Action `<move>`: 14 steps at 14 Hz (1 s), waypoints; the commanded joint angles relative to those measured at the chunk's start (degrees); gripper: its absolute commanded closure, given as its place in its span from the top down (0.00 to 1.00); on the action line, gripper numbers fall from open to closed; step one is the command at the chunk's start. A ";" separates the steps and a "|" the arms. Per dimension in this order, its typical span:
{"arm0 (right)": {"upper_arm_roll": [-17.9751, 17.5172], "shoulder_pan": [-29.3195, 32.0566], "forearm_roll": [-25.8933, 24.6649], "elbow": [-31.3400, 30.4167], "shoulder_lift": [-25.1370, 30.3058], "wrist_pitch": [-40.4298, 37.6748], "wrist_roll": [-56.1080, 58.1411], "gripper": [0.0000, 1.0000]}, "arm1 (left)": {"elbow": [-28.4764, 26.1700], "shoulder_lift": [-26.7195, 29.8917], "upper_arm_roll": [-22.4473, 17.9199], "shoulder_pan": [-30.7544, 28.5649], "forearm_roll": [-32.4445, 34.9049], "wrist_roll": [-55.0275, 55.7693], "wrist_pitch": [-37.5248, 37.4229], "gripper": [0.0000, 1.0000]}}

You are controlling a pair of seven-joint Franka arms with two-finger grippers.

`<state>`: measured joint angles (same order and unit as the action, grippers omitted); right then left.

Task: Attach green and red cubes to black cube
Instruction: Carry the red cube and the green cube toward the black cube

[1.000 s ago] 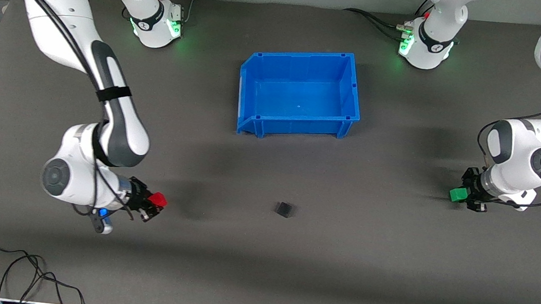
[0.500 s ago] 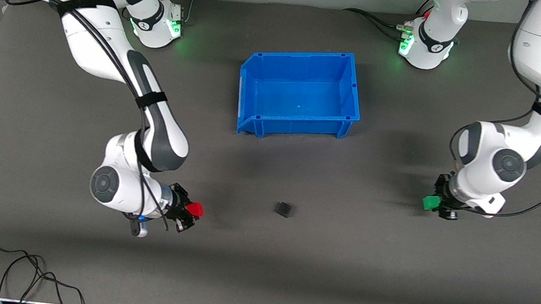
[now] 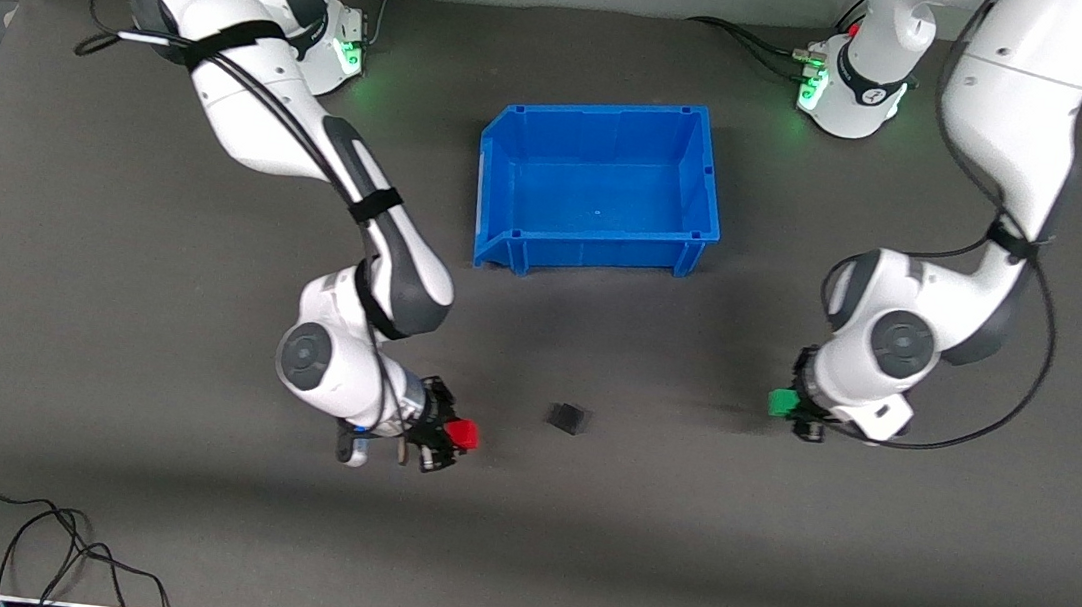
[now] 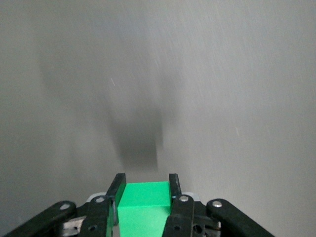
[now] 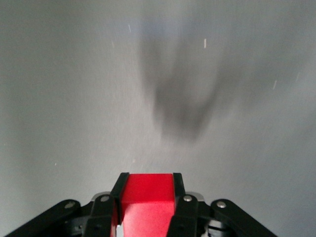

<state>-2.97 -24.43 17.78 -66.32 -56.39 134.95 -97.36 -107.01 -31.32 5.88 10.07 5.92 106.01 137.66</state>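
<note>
We note the black cube (image 3: pixel 569 417) resting on the grey mat (image 3: pixel 97 317), alone, nearer the front cam than the blue bin (image 3: pixel 597 246) and well apart from it. The bin sits approx. mid-table btwn the two arm bases, open side up, w/ nothing visible inside. The right gripper (image 3: pixel 453 434) is up over the mat toward the right arm's end of the table, near the black cube but not touching it; its jaws pinch the red cube (image 3: pixel 462 433), which sticks out past the fingertips toward the black cube. In the right wrist view we see the same grip: the red cube (image 5: pixel 146 201) clamped btwn both black fingers (image 5: pixel 178 190), w/ bare mat and a soft shadow ahead. The left gripper (image 3: pixel 789 406) is up over the mat toward the left arm's end of the table, well apart from the black cube; its jaws pinch the green cube (image 3: pixel 781 402), which also protrudes toward the table's middle. In the left wrist view we confirm the green cube (image 4: pixel 144 202) seated btwn the two fingers (image 4: pixel 174 186), w/ mat and a shadow ahead. The black cube lies btwn the two grippers, closer to the right one. A black cable (image 3: pixel 24 531) loops along the mat edge nearest the cam.
</note>
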 commanded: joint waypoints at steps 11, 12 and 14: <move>0.16 -4.66 0.94 3.39 -5.83 4.25 -14.87 0.11 | 22.54 -14.56 -0.70 11.45 0.32 5.96 -0.73 0.00; 0.16 -4.66 1.03 3.74 -6.36 5.49 -15.14 0.11 | 23.15 -15.00 -0.70 11.81 0.49 5.87 -0.38 0.00; 0.07 -4.74 1.03 4.97 -7.33 5.77 -16.10 0.12 | 24.04 -15.97 -0.70 13.04 0.67 5.17 0.41 0.00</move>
<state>-3.26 -28.70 17.78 -64.88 -61.52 140.18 -111.45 -85.70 -45.72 6.00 21.22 5.90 110.50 138.01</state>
